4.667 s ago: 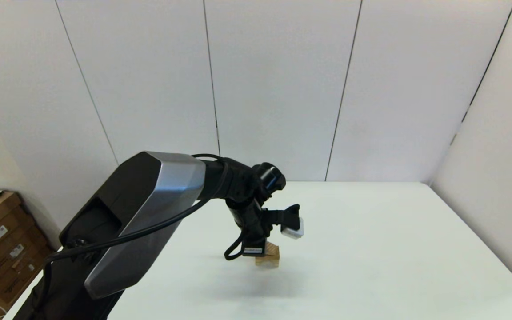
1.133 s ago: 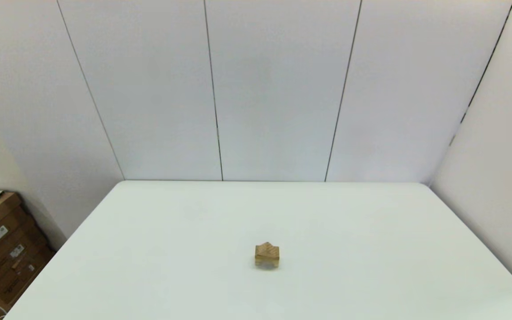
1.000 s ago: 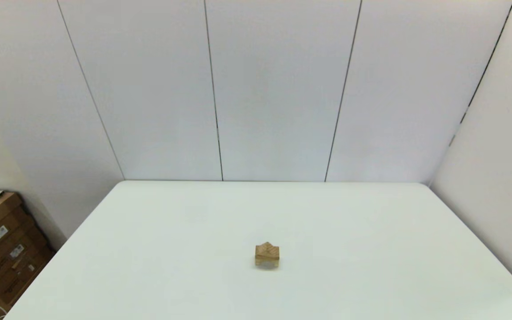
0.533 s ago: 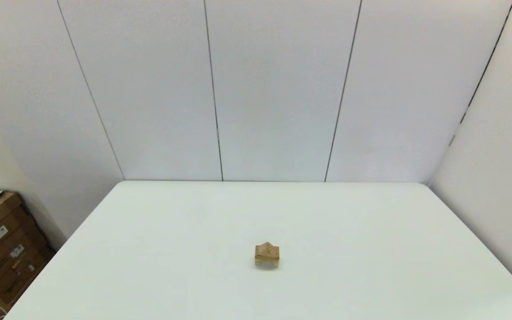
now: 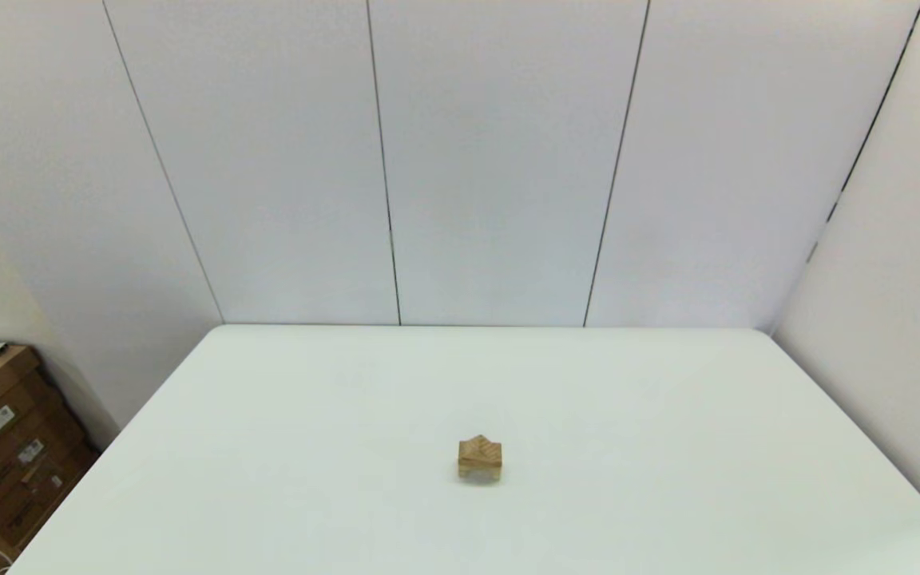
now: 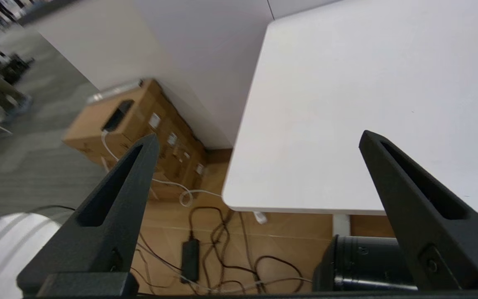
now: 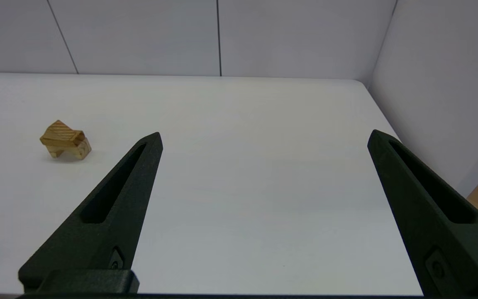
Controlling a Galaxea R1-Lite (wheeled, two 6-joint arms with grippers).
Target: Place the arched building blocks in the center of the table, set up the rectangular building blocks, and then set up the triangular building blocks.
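head view: one stack of wooden blocks near the middle of the table [image 5: 668, 447], a little toward 6 o'clock from centre. counted in it, three blocks: one arched block [image 5: 480, 473] at the base with a greyish hollow at its lower edge, one rectangular block [image 5: 479, 458] lying flat on top, one triangular block [image 5: 479, 442] peaked on that; seams between them hard to tell apart. no arm over the tabletop. right wrist view: same stack at 10 o'clock from the right gripper [image 7: 264, 139], well apart, fingers spread wide, gripping nothing. left wrist view: left gripper [image 6: 259, 139] off the table's near left corner, spread wide too, holding nothing, above one heap of cardboard boxes [image 6: 139, 120] and cables [image 6: 206, 245] on the floor.
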